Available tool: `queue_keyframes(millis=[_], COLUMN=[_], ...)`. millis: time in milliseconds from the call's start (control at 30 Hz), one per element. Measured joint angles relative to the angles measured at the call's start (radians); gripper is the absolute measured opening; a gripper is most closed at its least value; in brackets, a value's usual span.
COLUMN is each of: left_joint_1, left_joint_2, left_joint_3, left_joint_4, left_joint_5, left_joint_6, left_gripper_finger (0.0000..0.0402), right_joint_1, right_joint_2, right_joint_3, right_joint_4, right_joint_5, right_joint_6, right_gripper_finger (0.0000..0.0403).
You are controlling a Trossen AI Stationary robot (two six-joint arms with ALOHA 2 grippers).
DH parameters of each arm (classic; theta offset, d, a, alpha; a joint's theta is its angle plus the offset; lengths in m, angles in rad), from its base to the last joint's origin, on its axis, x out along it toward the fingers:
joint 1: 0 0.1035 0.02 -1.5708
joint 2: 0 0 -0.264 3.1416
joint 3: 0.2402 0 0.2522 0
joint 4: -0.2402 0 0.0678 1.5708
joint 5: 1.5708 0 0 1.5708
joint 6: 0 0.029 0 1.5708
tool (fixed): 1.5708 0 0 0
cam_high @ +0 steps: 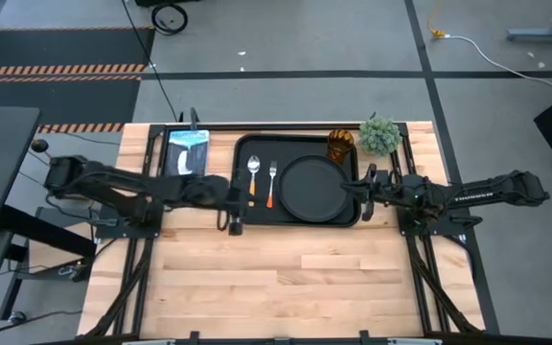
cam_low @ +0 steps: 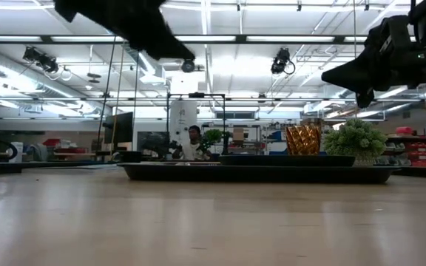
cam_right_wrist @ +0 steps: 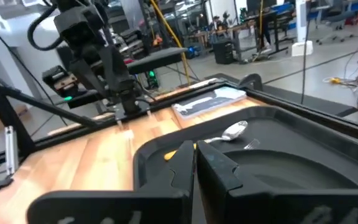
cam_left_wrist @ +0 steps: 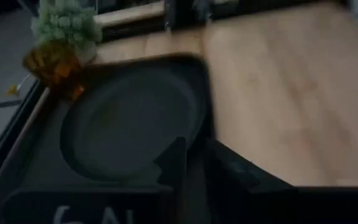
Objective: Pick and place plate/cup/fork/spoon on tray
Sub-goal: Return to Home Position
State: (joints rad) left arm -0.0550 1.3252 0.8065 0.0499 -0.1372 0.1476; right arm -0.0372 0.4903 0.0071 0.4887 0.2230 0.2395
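Note:
The black tray (cam_high: pixel 247 144) lies at the table's far middle. On it the round black plate (cam_high: pixel 314 187) lies flat at the right. The spoon (cam_high: pixel 253 172) and the fork (cam_high: pixel 272 184) lie side by side at the left. The amber cup (cam_high: pixel 340 145) stands upright in the tray's far right corner. My left gripper (cam_high: pixel 245 203) is slightly open, closing and empty, raised above the tray's near left corner. My right gripper (cam_high: pixel 355 189) is shut and empty, raised above the tray's right rim beside the plate. The right wrist view shows the spoon (cam_right_wrist: pixel 235 130) and the plate (cam_right_wrist: pixel 291 171).
A small green potted plant (cam_high: pixel 379 135) stands just off the tray's far right corner, next to the cup. A blue-white card (cam_high: pixel 185 151) lies left of the tray. The near half of the wooden table (cam_high: pixel 286 278) is bare. A person (cam_low: pixel 193 142) is far behind the table.

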Motion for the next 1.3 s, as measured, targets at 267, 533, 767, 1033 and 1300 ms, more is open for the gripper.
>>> queue_keyframes(millis=[267,533,767,1033,1300], left_joint_1=[-0.036,-0.066,-0.118,-0.168,-0.173], left_joint_2=[-0.231,-0.423,-0.614,-0.811,-0.842], left_joint_3=[-0.188,-0.324,-0.469,-0.633,-0.659], left_joint_4=[0.203,0.246,0.325,0.393,0.312], left_joint_5=[-0.002,0.007,0.008,-0.001,0.007], left_joint_6=[-0.034,-0.1,-0.147,-0.255,-0.416], left_gripper_finger=[0.0052,0.005,0.005,0.005,0.005], right_joint_1=[0.0,0.0,0.0,0.0,0.0], right_joint_2=[0.019,0.028,0.029,0.028,0.029], right_joint_3=[0.0,0.0,0.0,0.0,0.0], right_joint_4=[0.043,0.072,0.079,0.085,0.086], right_joint_5=[-0.023,-0.036,-0.035,-0.035,-0.035], right_joint_6=[-0.005,-0.006,-0.006,-0.006,-0.006], right_gripper_finger=[0.0022,0.0022,0.0022,0.0022,0.0022])
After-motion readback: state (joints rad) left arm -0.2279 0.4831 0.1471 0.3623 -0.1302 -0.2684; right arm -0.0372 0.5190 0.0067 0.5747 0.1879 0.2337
